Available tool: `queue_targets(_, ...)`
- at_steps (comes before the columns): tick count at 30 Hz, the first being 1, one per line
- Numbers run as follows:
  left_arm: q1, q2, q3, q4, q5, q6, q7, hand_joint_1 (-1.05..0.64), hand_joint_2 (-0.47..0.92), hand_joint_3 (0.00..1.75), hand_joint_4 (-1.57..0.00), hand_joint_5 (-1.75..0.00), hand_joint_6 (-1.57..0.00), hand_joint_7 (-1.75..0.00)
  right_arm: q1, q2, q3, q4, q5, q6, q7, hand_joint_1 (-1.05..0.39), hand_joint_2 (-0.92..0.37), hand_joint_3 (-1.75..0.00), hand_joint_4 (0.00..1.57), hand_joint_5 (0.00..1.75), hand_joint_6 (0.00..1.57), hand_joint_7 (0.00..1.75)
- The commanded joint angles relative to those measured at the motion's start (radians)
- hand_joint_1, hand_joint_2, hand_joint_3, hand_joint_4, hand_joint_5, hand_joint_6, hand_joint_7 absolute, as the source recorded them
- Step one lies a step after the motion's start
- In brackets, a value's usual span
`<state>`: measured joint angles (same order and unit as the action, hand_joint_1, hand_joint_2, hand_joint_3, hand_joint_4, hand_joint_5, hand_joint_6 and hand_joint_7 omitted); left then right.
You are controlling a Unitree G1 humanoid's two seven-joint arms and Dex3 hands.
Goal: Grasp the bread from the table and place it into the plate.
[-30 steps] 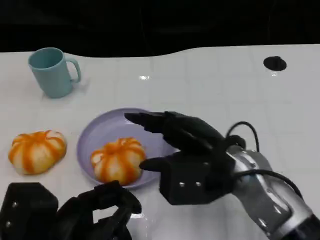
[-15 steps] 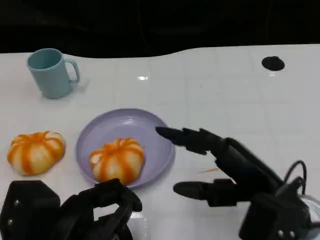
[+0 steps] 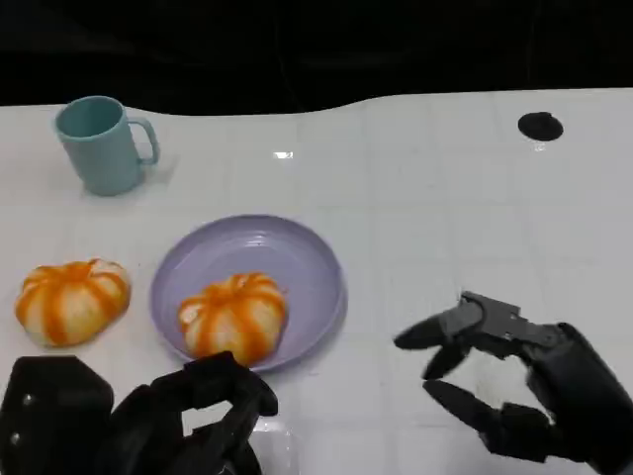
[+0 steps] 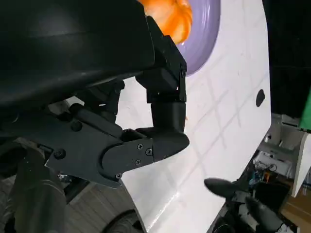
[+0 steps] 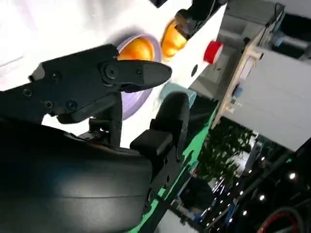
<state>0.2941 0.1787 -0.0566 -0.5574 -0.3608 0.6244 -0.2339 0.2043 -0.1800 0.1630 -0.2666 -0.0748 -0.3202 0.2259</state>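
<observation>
My right hand [image 3: 514, 396], fingers spread and empty, has withdrawn toward the table's near edge, leaving one bread [image 3: 232, 317] in the plate [image 3: 297, 247]: placement appears complete.

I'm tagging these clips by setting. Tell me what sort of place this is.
Probably a robotics lab or test room, staged as a dining setup. A plain white table holds a plate, buns and a cup, while the right wrist view shows a red emergency-stop button and equipment racks behind.

Teal mug [image 3: 99, 143] upright at far left of white table [image 3: 425, 198]. Small black disc [image 3: 542, 126] far right, well apart.
</observation>
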Motion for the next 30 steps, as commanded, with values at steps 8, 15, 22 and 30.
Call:
queue_targets(8, 0.011, 0.007, 0.013, 0.02, -0.01, -0.018, -0.019, -0.43, 0.83, 0.69, -0.71, -1.75, -0.61, -1.49, 0.117, -0.03, -0.088, -0.101, 0.01, 0.024, -0.005, -0.09, -0.41, -1.31, 0.78, 1.64, 0.77, 1.25)
queue_targets(15, 0.012, 0.01, 0.023, 0.015, -0.019, -0.004, -0.019, -0.43, 0.83, 0.68, -0.71, -1.75, -0.62, -1.48, 0.167, -0.011, -0.087, -0.111, -0.016, 0.062, -0.034, -0.03, -0.39, -1.37, 0.83, 1.75, 0.78, 1.36)
queue_targets(22, 0.021, 0.019, 0.026, 0.016, -0.018, -0.021, -0.028, -0.44, 0.83, 0.66, -0.7, -1.75, -0.63, -1.47, 0.174, 0.01, -0.076, -0.072, -0.023, 0.075, -0.057, -0.03, -0.44, -1.34, 0.9, 1.75, 0.72, 1.51)
queue_targets(30, 0.028, 0.02, 0.037, 0.014, -0.022, -0.028, -0.032, -0.44, 0.84, 0.65, -0.71, -1.75, -0.64, -1.46, 0.173, 0.013, -0.076, -0.073, -0.047, 0.111, -0.064, -0.07, -0.45, -1.34, 0.91, 1.75, 0.7, 1.58)
